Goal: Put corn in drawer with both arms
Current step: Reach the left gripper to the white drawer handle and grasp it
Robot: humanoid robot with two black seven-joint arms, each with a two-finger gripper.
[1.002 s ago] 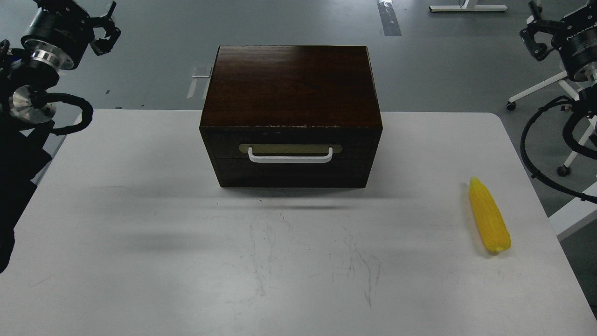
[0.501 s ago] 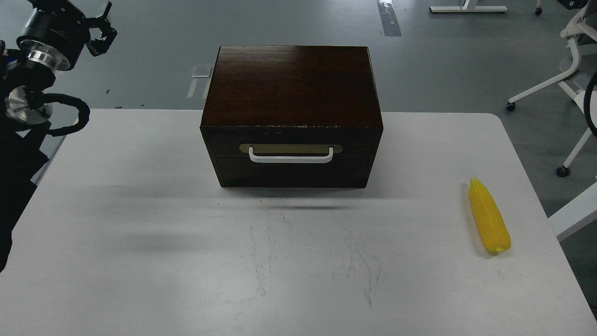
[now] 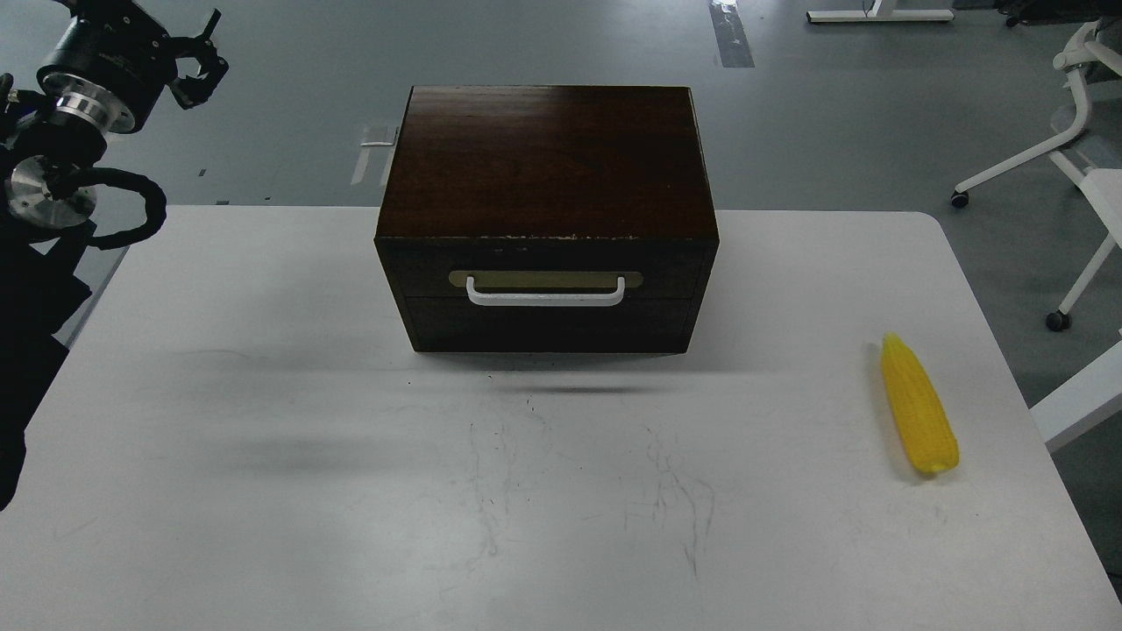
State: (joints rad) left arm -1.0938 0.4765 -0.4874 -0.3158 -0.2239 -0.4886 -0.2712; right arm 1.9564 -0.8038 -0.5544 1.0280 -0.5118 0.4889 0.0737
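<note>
Left tool (image 3: 200, 63) raised, corn (image 3: 919, 406) far right

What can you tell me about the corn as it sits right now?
The corn is a bright yellow cob, plastic by its sheen, ribbed with kernel rows. It lies flat on the white table near the right edge, well to the right of the wooden box and nearer to me. Its pointed tip faces away from me, the blunt end toward me, slightly slanted. Nothing but the table touches it; no gripper is near.
</note>
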